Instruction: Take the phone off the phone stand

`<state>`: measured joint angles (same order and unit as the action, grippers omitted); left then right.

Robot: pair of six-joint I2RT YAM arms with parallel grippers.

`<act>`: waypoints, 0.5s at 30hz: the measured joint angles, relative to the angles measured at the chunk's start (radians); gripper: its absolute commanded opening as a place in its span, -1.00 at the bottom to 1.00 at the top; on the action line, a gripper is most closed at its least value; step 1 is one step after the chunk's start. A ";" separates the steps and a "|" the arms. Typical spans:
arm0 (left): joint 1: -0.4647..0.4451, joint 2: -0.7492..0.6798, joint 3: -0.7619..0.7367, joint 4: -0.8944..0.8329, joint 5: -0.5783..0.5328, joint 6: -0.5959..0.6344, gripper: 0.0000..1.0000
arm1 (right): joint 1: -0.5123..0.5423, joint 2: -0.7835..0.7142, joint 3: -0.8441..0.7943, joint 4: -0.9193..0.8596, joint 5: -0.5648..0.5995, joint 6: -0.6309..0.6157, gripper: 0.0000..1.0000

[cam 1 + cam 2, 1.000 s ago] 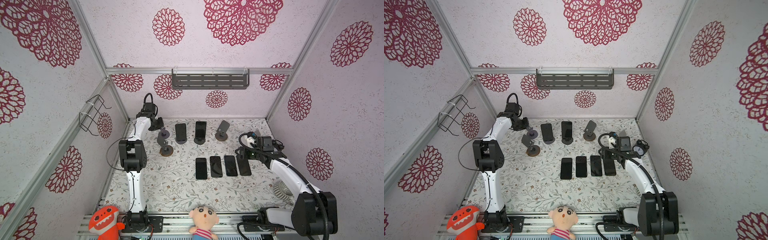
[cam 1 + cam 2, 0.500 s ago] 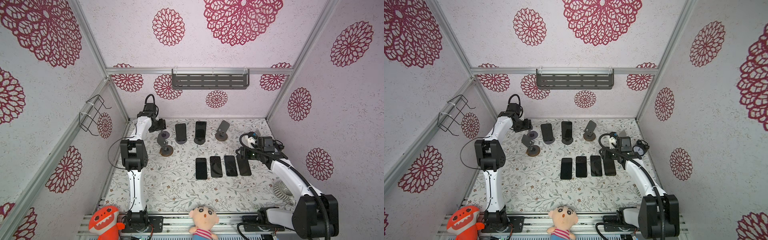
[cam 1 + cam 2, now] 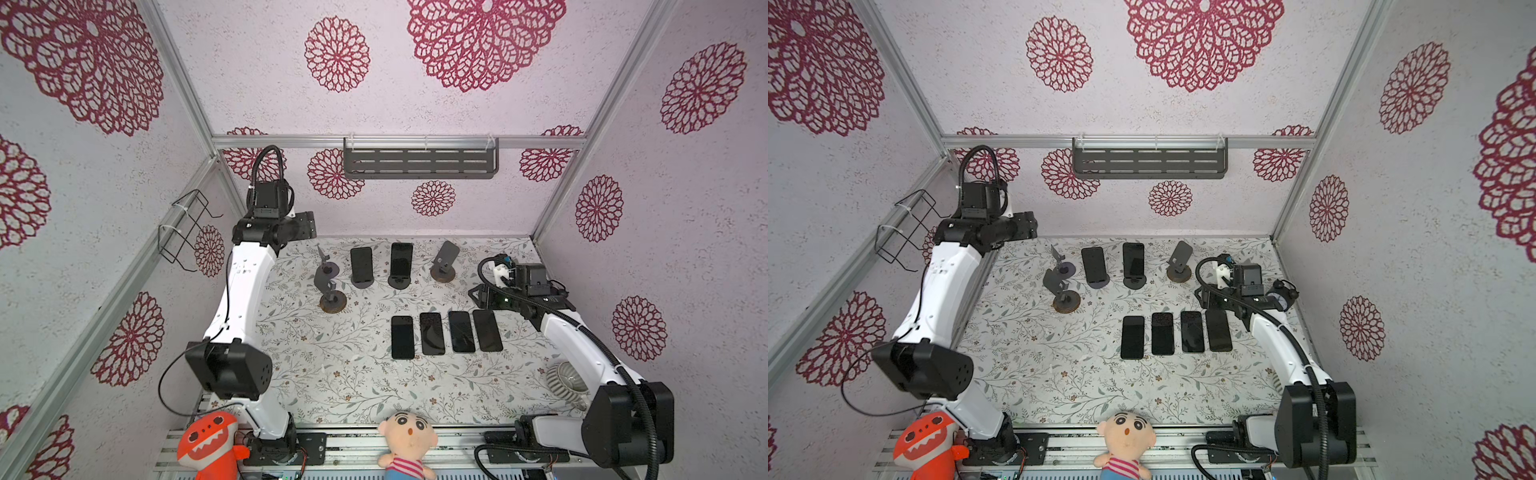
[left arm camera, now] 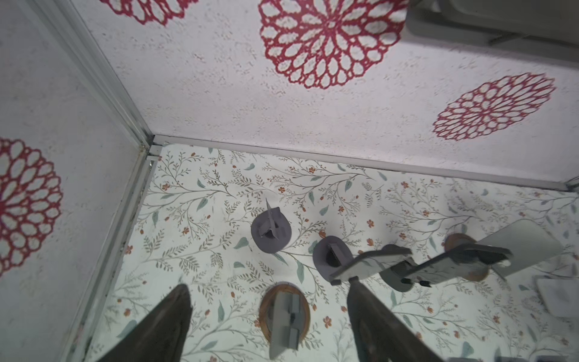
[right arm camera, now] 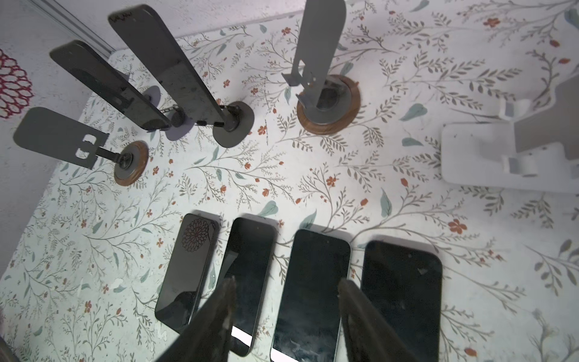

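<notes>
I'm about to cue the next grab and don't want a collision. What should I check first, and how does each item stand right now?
1. Phones to remove: first standing phone and second standing phone, both on stands in the back row: ok.
2. Left gripper open and empty: ok.
3. Right gripper open and empty, by the flat phones: ok.
4. Flat phones lie apart from the stands: ok.
5. Left arm's way to the first standing phone: an empty stand sits close beside it on that arm's side: not ok, probably come from above.
6. How firmly the stands hold the phones: cannot tell.
</notes>
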<state>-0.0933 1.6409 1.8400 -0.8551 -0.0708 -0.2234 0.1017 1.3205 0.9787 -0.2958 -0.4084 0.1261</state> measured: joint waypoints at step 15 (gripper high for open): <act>-0.284 -0.518 -0.914 0.345 0.145 -0.280 0.55 | 0.042 0.416 0.301 0.155 -0.441 -0.180 -0.04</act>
<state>-0.3771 1.1229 0.9260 -0.5098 0.0746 -0.5034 0.1432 1.7367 1.2793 -0.1410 -0.8490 -0.0536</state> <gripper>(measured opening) 0.786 0.497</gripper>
